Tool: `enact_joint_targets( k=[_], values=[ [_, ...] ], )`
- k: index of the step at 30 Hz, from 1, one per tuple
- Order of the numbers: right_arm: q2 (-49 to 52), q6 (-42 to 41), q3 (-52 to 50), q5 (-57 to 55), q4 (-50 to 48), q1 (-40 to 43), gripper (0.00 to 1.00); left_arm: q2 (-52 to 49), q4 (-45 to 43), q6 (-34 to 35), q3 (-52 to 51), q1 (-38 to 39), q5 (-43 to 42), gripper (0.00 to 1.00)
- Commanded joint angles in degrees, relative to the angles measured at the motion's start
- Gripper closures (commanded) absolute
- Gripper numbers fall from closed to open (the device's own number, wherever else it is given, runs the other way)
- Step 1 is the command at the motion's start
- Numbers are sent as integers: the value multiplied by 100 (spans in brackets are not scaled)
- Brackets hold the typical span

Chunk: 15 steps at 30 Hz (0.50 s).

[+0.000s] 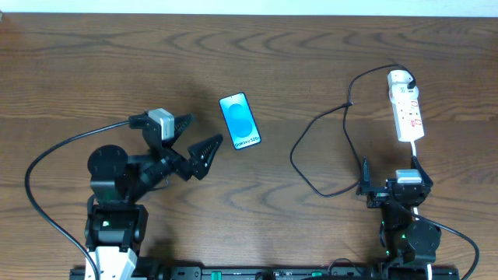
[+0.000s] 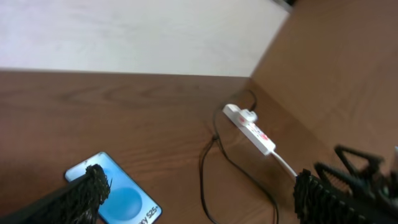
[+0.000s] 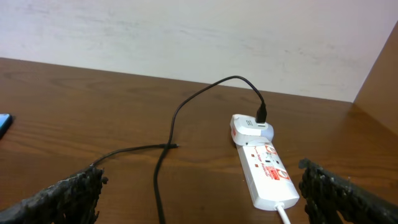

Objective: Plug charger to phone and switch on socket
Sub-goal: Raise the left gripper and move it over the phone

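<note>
The phone (image 1: 240,120) lies screen-up and lit blue at the table's middle; it also shows in the left wrist view (image 2: 127,200). My left gripper (image 1: 198,138) (image 2: 202,202) is open and empty, just left of the phone. The white socket (image 1: 407,109) (image 3: 266,167) (image 2: 252,127) lies at the far right. The charger (image 1: 299,159) (image 3: 163,155) (image 2: 208,155) is plugged in at the socket's far end. Its black cable loops left over the table, and its free tip (image 1: 347,104) (image 3: 176,145) lies on the wood. My right gripper (image 1: 389,175) (image 3: 199,196) is open and empty, close in front of the socket and the loop.
A white cord (image 1: 415,152) runs from the socket's near end toward my right arm. A thick black robot cable (image 1: 54,155) arcs at the left. A pale wall (image 3: 186,31) stands behind the table's far edge.
</note>
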<state>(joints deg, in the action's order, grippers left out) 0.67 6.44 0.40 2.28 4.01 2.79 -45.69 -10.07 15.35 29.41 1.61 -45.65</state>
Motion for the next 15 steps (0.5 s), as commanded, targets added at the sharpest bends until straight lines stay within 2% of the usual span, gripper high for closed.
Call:
enact_joint_targets(
  k=[1, 7, 15],
  values=[
    [-28, -83, -9, -42, 22, 13, 1, -186, 407, 640, 431, -17, 730, 3],
    [-28, -83, -9, -42, 22, 13, 1, -778, 1871, 636, 1637, 136, 1663, 3],
    [-28, -83, -9, -42, 22, 13, 1, -1574, 2765, 645, 2841, 1327, 4192, 3]
  ],
)
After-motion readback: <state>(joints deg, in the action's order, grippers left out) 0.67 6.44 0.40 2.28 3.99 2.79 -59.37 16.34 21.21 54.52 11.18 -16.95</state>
